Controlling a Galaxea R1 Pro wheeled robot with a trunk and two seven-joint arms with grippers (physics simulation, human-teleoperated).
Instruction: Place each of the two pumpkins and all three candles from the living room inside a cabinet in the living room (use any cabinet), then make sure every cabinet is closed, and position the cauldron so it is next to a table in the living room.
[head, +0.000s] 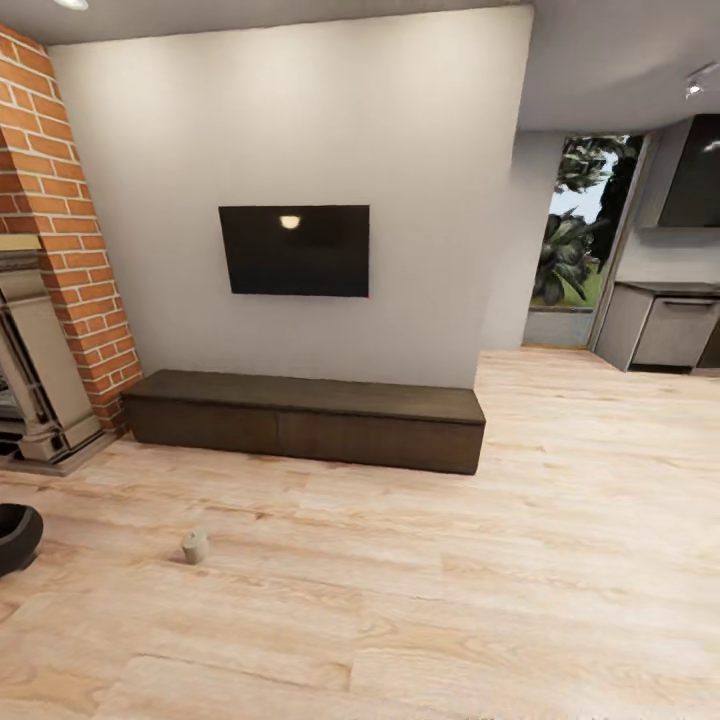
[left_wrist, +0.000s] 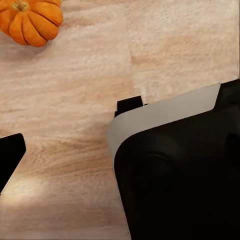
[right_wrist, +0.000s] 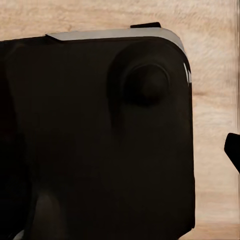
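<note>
With the closed cabinet ahead, one candle on the floor before it and a pumpkin near the left tool, whose opening cannot be judged, you are approaching: next, reach for one item.

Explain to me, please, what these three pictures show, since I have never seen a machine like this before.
These are simulator renders from a wheeled two-armed robot. The big picture is from its head camera: a long low cabinet under a wall screen, drawers closed, one candle on the wood floor, and the black cauldron at the left edge. The other two come from cameras near each gripper, looking down past the robot's dark body. The left wrist one shows a pumpkin on the floor. Nothing appears held.
</note>
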